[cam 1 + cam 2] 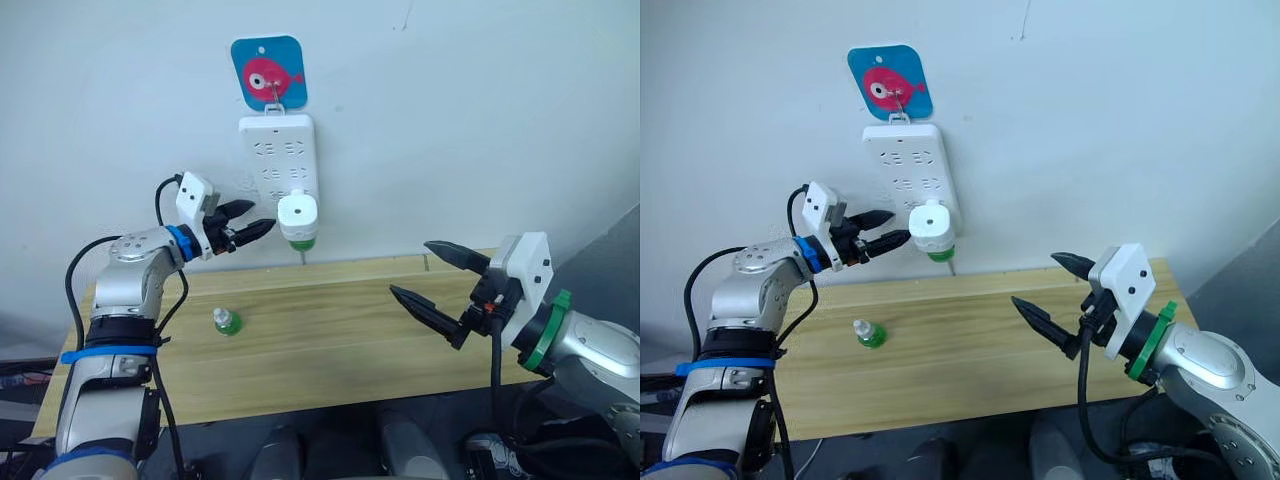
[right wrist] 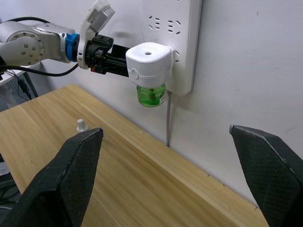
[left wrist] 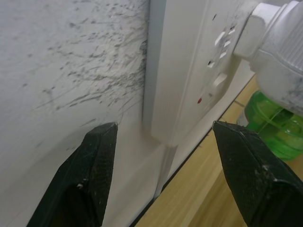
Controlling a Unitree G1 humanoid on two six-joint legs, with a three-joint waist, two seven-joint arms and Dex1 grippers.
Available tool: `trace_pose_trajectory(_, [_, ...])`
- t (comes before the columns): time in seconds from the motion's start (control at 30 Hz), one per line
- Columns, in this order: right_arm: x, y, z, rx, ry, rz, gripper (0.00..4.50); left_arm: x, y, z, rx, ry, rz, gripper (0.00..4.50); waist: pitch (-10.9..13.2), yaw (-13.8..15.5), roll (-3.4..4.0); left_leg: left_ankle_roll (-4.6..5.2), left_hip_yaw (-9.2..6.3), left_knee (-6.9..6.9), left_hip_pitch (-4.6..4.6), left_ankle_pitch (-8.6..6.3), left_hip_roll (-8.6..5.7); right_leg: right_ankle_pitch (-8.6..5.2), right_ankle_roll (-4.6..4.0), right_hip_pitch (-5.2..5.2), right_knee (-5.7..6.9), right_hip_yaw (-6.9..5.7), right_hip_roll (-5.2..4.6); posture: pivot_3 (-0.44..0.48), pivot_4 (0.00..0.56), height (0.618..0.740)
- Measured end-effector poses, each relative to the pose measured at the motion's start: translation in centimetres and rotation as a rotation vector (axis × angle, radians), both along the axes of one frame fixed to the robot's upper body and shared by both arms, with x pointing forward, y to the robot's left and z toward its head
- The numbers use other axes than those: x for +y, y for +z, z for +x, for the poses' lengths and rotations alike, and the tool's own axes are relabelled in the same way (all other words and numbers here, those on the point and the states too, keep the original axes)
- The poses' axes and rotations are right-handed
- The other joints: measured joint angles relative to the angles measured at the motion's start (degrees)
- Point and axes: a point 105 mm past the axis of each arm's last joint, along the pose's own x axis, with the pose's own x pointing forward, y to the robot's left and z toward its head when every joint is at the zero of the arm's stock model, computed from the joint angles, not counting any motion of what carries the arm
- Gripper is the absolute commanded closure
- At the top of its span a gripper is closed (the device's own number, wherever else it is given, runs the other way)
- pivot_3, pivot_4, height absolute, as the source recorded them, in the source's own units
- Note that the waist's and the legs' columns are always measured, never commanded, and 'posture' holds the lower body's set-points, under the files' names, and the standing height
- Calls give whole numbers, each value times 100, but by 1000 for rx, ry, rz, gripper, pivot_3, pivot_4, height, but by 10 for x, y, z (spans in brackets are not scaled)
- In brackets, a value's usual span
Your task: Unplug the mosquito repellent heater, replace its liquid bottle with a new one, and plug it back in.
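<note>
Beside the plugged-in mosquito repellent heater [image 1: 298, 215], left gripper [image 1: 247, 222] hovers, fingers apart.

The mosquito repellent heater [image 1: 298, 213] hides its two prongs against the power strip [image 1: 279, 152], and in the left wrist view its body and green bottle [image 3: 272, 122] are cut off by the frame edge. The strip's cord [image 2: 168, 118] vanishes behind the wooden table [image 1: 330, 330] below the heater
</note>
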Motion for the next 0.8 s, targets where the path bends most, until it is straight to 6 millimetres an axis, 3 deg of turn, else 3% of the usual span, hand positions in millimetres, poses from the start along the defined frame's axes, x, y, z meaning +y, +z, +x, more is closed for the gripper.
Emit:
trace_pose_trajectory(0.2, [5, 2, -3, -7, 14, 4, 0, -7, 4, 3, -9, -36, -4, 1147, 60, 68, 3, -1, -24, 34, -19, 1, -5, 4, 8, 6, 1, -19, -1, -228, 232, 734])
trace_pose_trajectory(0.33, [8, 2, -3, 1, 24, 9, 0, -21, 13, 4, -35, -97, -9, 1147, 74, 66, 6, -1, -52, 85, -91, 0, -9, 12, 18, -31, 2, -46, -2, -230, 234, 734])
trace_pose_trajectory(0.8, [10, 5, -2, -8, 24, 14, 0, -30, 17, 4, -57, -113, -25, 1147, 99, 71, 13, -2, -87, 88, -110, 2, -12, 14, 16, -34, 4, -80, -4, -243, 233, 734])
